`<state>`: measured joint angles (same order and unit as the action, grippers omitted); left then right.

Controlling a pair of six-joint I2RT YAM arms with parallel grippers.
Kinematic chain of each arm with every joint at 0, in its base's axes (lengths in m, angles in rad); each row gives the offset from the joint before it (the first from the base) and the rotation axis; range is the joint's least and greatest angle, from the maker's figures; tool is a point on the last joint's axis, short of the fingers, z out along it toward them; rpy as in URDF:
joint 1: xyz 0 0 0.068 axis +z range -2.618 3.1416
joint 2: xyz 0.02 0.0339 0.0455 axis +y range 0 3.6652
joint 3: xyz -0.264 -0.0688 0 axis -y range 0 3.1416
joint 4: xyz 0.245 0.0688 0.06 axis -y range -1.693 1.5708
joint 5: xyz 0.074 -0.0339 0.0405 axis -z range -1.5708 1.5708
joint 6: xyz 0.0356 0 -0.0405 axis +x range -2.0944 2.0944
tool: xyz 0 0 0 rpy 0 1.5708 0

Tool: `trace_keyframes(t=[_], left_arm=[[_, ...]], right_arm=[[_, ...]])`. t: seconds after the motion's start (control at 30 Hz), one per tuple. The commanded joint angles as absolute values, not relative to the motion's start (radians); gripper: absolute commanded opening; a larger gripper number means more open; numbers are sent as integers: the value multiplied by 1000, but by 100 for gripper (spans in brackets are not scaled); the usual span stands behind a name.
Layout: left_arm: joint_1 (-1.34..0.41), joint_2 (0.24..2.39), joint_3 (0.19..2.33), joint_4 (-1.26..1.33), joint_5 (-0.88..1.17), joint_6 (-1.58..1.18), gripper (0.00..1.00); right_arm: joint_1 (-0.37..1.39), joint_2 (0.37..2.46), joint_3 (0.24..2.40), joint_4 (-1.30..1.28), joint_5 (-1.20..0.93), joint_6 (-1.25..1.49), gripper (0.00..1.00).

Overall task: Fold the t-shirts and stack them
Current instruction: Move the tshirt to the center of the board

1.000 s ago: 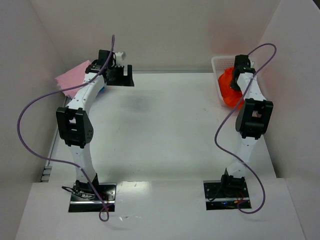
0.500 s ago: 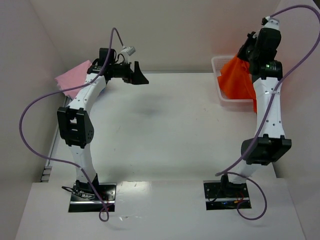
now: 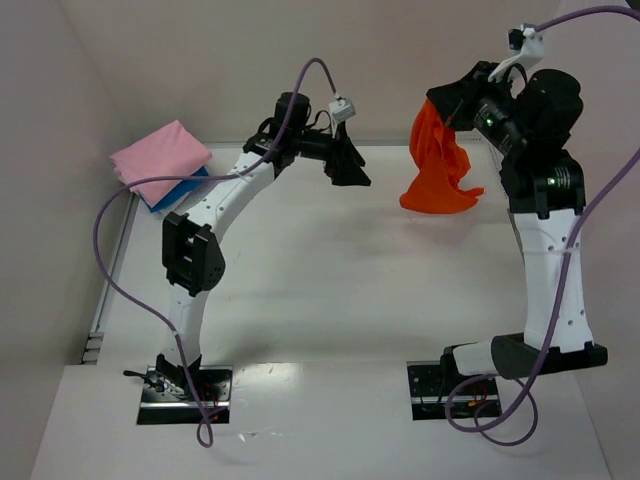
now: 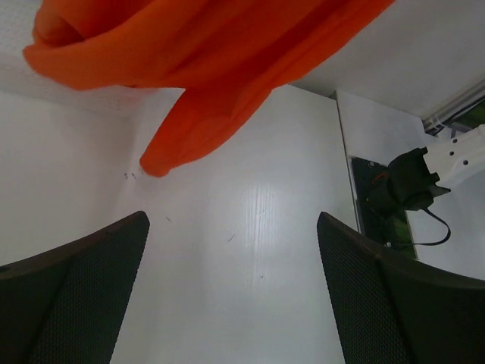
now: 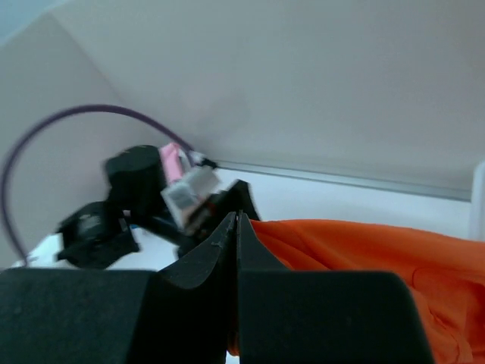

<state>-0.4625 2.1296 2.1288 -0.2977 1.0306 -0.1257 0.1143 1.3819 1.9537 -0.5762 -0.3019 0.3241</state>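
Your right gripper (image 3: 442, 104) is clenched, its two fingers pressed flat together in the right wrist view, and it grasps the orange t-shirt (image 3: 437, 160) by a bunched upper edge. The shirt hangs from it in loose folds over the far right part of the table (image 3: 330, 290). You cannot tell whether its lowest fold touches the tabletop or hangs just above it.

Your left gripper (image 3: 348, 165) is released, jaws spread wide, holding and touching nothing. It is raised over the far middle of the table and points toward the hanging shirt, which fills the top of the left wrist view.

You have at least four t-shirts. There is one orange, one pink t-shirt (image 3: 160, 160), one blue t-shirt (image 3: 172, 195) and a whitish one under the blue one. The pink one lies folded at the far left edge, directly on top of the blue one, well apart from both grippers.

The pink shirt covers most of the blue one, so only a strip at its near side shows. The right wrist view is blurred, and it cuts off the orange shirt at its right and lower edges.
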Motion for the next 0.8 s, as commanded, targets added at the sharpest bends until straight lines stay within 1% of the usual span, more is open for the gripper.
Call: trace_keyframes(t=[0.0,0.1,0.23,0.27,0.3,0.33,0.37,0.43,0.47,0.5,0.53,0.57,0.6,0.63,0.7,0.77], left_arm=[[-512,2201,2210,-183,1043,-67,99],[-564,2269,2296,-161,1006,-67,99],[-604,2413,2495,-187,1029,-106,99],[-615,2451,2575,-278,1029,-92,99],[-636,2539,2767,-326,1017,-71,99],[-647,2584,2869,-394,1005,-71,99],[-656,2617,2976,-394,1005,-90,99],[-657,2626,2955,-356,1005,-106,99],[-657,2626,2954,-377,1005,-75,95],[-657,2613,2954,-409,1005,-75,83],[-657,2603,2954,-476,985,-20,56],[-657,2589,2954,-504,933,-8,27],[-657,2589,2954,-550,916,6,7],[-657,2577,2954,-602,916,33,5],[-647,2539,2954,-676,890,70,5],[-637,2502,2932,-734,842,107,0]], right_arm=[[114,1316,1977,-505,-428,359,5],[114,1295,1987,-505,-501,382,5],[114,1269,1996,-505,-535,394,6],[114,1258,1996,-517,-554,394,6],[114,1258,2009,-517,-564,394,6],[114,1247,2010,-526,-574,394,6],[114,1238,2010,-526,-574,394,7],[114,1229,2010,-538,-574,394,7],[114,1229,2010,-538,-555,394,7],[114,1218,2010,-548,-543,382,7],[114,1218,2010,-560,-526,373,7],[114,1218,2010,-560,-497,373,7],[114,1218,2010,-571,-488,362,7],[114,1218,2010,-580,-457,351,7],[114,1218,2010,-592,-407,338,8],[114,1218,2019,-615,-364,327,8]])
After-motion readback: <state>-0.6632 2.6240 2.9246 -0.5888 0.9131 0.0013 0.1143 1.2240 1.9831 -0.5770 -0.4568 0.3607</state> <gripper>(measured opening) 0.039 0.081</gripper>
